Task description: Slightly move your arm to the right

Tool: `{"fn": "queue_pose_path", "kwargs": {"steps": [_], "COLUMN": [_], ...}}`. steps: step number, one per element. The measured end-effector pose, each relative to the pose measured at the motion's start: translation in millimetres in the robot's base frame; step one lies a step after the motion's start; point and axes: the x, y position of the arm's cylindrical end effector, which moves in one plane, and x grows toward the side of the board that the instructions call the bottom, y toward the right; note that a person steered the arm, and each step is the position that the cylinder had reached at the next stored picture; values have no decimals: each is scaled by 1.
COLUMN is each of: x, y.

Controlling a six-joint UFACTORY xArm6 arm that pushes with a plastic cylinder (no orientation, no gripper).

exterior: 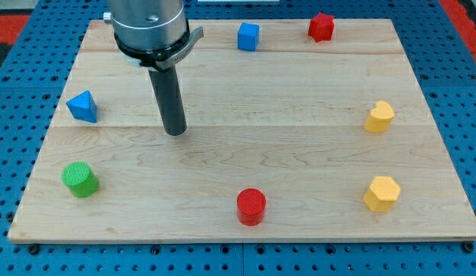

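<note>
The arm's end effector is a straight dark rod hanging from a grey metal cylinder; it has no jaws to open or close and holds nothing. Its lower end, the tip point(175, 132), rests on the pale wooden surface point(299, 146) in the view's left half, a little above mid-height, touching no block.

Nearest to the tip is the blue triangular block point(83, 106), off to the view's left and slightly higher, close to the surface's left edge. Below that, to the tip's lower left, stands the green cylindrical block point(80, 179), well apart from the tip. Down and to the view's right of the tip, near the surface's bottom edge, sits the red cylindrical block point(251, 206).

Toward the view's top, up and to the right of the tip, the blue cube-shaped block point(248, 36) lies near the upper edge, just right of the rod's metal housing. Farther right along that edge is the red block point(321, 27), whose outline looks star-like, though its exact shape is hard to settle.

Far across to the view's right, well apart from the tip, are two yellow blocks: the upper yellow block point(380, 116), roughly level with the tip, and the lower yellow hexagonal block point(382, 193), near the bottom right corner
</note>
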Motion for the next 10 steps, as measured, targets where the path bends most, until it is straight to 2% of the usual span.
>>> {"fn": "queue_pose_path", "kwargs": {"steps": [4, 7, 10], "x": [5, 17, 17], "y": [0, 34, 39]}}
